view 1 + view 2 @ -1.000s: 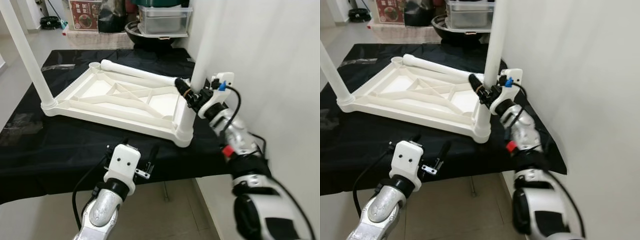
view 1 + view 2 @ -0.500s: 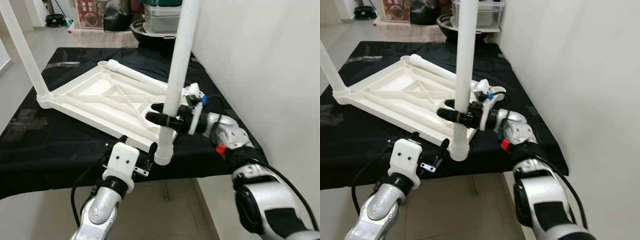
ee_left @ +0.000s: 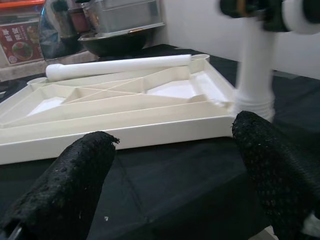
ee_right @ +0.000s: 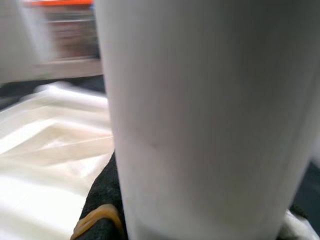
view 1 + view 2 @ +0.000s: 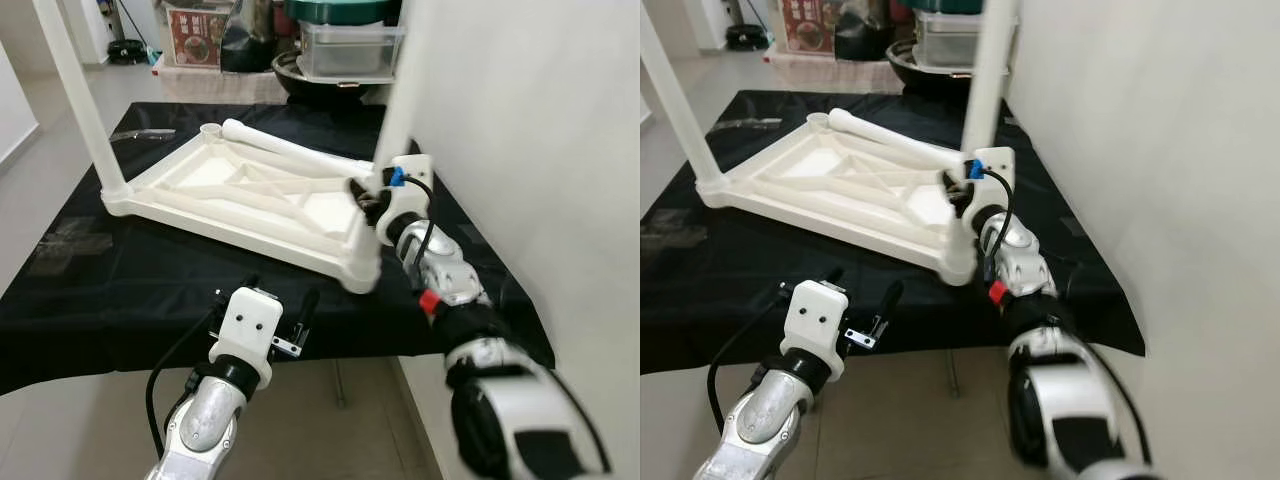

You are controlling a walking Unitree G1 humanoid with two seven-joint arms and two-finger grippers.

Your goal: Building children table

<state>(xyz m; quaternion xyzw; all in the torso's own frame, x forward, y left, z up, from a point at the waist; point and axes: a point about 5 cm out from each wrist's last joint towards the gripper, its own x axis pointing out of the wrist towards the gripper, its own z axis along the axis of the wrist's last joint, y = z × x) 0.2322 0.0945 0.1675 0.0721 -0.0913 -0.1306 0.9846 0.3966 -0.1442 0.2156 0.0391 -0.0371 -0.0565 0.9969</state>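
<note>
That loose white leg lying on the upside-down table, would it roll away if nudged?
Likely yes: the loose leg is a smooth round tube lying on its side on the tabletop's ribs. It looks like hollow plastic, so probably light and stiff. The raised rim might stop it.

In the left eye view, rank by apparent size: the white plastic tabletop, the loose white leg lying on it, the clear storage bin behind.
1. White plastic tabletop, largest.
2. Loose white leg.
3. Clear storage bin, though it sits farther back and is partly cropped, so that is unsure.
</note>
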